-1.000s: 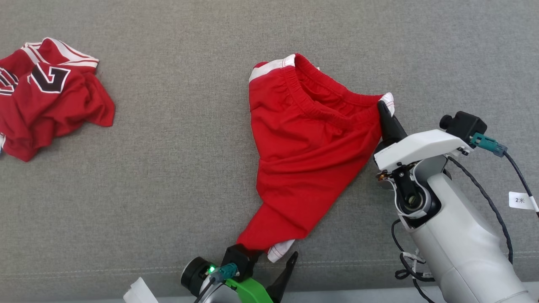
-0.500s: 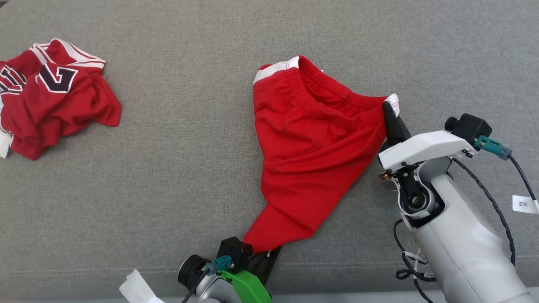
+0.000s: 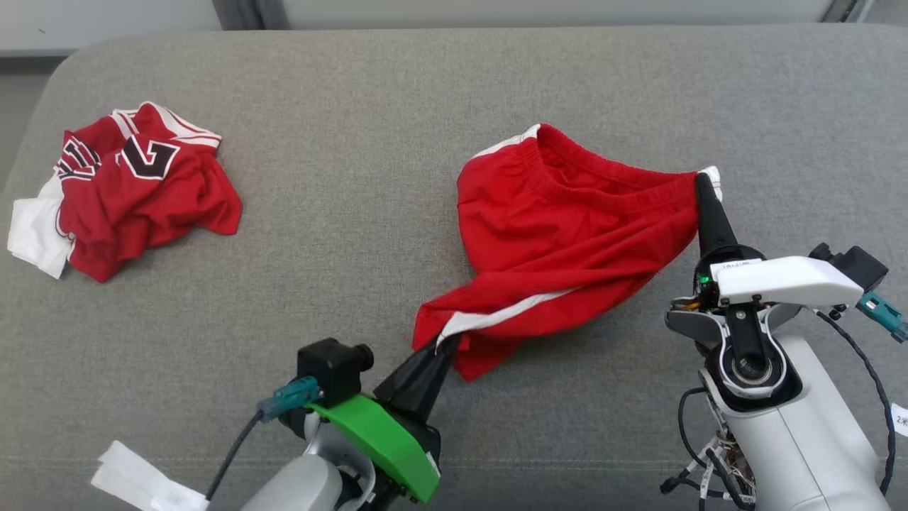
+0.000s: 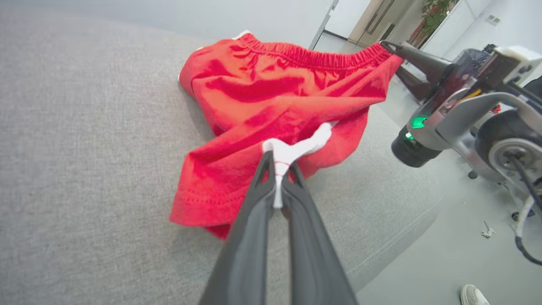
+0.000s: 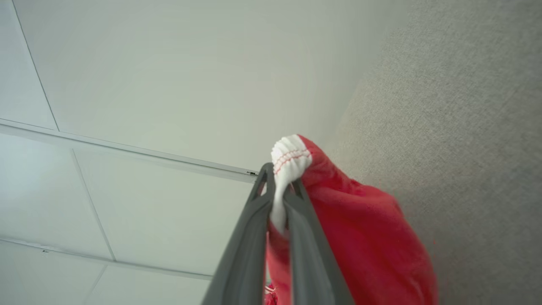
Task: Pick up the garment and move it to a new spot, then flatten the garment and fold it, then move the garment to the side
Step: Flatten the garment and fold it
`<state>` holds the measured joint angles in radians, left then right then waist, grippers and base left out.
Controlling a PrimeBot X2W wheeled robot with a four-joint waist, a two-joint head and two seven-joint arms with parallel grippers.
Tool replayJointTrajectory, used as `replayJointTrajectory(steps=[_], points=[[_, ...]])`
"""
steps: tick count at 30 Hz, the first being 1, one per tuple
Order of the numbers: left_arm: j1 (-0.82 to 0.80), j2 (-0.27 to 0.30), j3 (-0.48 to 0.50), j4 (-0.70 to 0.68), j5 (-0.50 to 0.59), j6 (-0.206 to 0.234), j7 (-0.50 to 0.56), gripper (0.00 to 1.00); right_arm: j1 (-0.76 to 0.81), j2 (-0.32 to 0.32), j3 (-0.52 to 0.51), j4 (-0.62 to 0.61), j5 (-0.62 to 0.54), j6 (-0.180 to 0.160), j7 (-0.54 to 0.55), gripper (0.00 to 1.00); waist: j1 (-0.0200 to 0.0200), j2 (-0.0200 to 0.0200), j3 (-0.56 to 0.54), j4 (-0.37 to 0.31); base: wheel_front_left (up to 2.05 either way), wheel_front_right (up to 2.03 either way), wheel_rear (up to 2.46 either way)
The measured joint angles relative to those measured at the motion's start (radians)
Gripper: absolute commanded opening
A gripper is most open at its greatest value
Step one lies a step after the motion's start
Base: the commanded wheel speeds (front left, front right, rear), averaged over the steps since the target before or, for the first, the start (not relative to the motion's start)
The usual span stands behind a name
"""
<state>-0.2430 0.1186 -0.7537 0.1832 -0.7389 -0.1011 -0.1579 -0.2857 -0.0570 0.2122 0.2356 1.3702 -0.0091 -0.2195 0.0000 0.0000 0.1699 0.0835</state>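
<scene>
1. The grey cushion [image 3: 355, 106] spans the head view from left to right, with a seam running along its near edge.
2. The red shorts [image 3: 567, 227] sit right of centre on the cushion, drawn out between the two grippers. The elastic waistband runs along the far side, and a white side stripe slants down toward the near left. The far left part lies on the fabric surface.
3. A crumpled red jersey [image 3: 142, 199] with black-and-white lettering lies at the far left, well apart from the shorts.
4. The right gripper [image 3: 704, 186] is at the right end of the waistband, its fingers pressed together on the white-trimmed corner there. In the right wrist view the red cloth hangs from that pinch.
5. The left gripper [image 3: 438, 346] is at the near left end of the shorts, its fingers clamped on the white hem trim.
6. A white slip [image 3: 142, 482] lies at the near left edge.
</scene>
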Motion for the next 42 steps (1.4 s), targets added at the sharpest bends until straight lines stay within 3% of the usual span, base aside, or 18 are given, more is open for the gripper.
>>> replayJointTrajectory(steps=[7, 10, 19, 24, 29, 33, 39, 42], points=[[0.001, 0.072, 0.069, -0.239, -0.056, 0.0, 0.028, 0.0, 0.028, 0.006, 0.027, -0.201, 0.112, -0.002, 0.001, 0.0, 0.0, 0.0, -0.07, -0.018, 0.0, 0.0, 0.0], [0.002, 0.112, 0.089, -0.319, -0.056, 0.007, 0.052, 0.0, 0.029, 0.006, 0.03, -0.292, 0.169, -0.023, 0.0, 0.0, 0.0, 0.0, -0.096, -0.032, 0.0, 0.0, 0.0], [0.026, 0.214, 0.17, -0.569, -0.049, 0.102, 0.141, 0.0, 0.103, 0.007, -0.065, -0.547, 0.392, -0.104, -0.035, 0.0, 0.0, 0.0, -0.143, -0.07, 0.0, 0.0, 0.0], [0.051, 0.281, 0.221, -0.668, -0.049, 0.157, 0.197, 0.0, 0.205, 0.014, -0.117, -0.607, 0.643, -0.118, -0.039, 0.0, 0.0, 0.0, -0.123, -0.072, 0.0, 0.0, 0.0], [0.058, 0.329, 0.257, -0.727, -0.053, 0.175, 0.258, 0.0, 0.223, 0.018, -0.183, -0.609, 0.791, -0.125, -0.038, 0.0, 0.0, 0.0, -0.087, -0.073, 0.0, 0.0, 0.0], [-0.047, 0.359, 0.295, -0.714, -0.069, 0.171, 0.323, 0.0, 0.089, 0.019, -0.182, -0.559, 0.82, -0.125, -0.035, 0.0, 0.0, 0.0, -0.042, -0.068, 0.0, 0.0, 0.0], [-0.284, 0.362, 0.362, -0.594, -0.097, 0.155, 0.379, 0.0, -0.168, 0.021, -0.135, -0.335, 0.732, -0.125, -0.029, 0.0, 0.0, 0.0, 0.02, -0.045, 0.0, 0.0, 0.0], [-0.407, 0.321, 0.364, -0.477, -0.101, 0.133, 0.382, 0.0, -0.336, 0.033, -0.154, -0.157, 0.64, -0.125, -0.018, 0.0, 0.0, 0.0, 0.055, -0.027, 0.0, 0.0, 0.0]])
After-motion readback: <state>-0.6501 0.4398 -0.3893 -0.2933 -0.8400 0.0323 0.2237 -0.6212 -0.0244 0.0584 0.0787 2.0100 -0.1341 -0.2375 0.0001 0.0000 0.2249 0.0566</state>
